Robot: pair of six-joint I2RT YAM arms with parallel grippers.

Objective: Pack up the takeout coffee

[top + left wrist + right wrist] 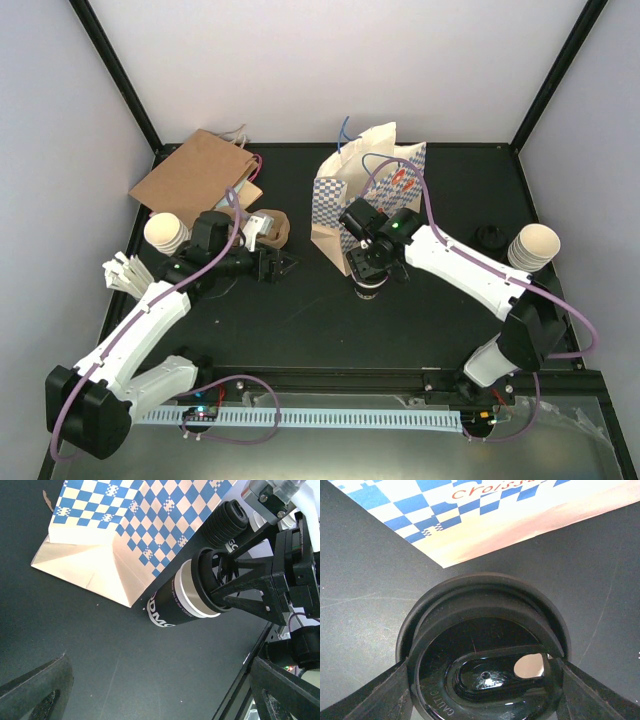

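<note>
A takeout coffee cup (175, 607) with a black printed wall and an open top, its black lid (485, 645) held just above it, stands upright at the bottom corner of the blue-and-white checked bag (365, 195). My right gripper (370, 270) is shut on the cup's lid from above; its fingers (375, 695) press both sides of the rim. In the top view the cup (368, 290) shows just below that gripper. My left gripper (272, 264) is open and empty, over the table left of the cup, its fingers (35, 690) wide apart.
A brown paper bag (195, 175) lies at the back left. Stacks of cream cups stand at the left (165, 232) and right (532, 245). A stack of black lids stands near the right stack. White strips (120, 272) and a small packet (265, 228) lie by my left arm.
</note>
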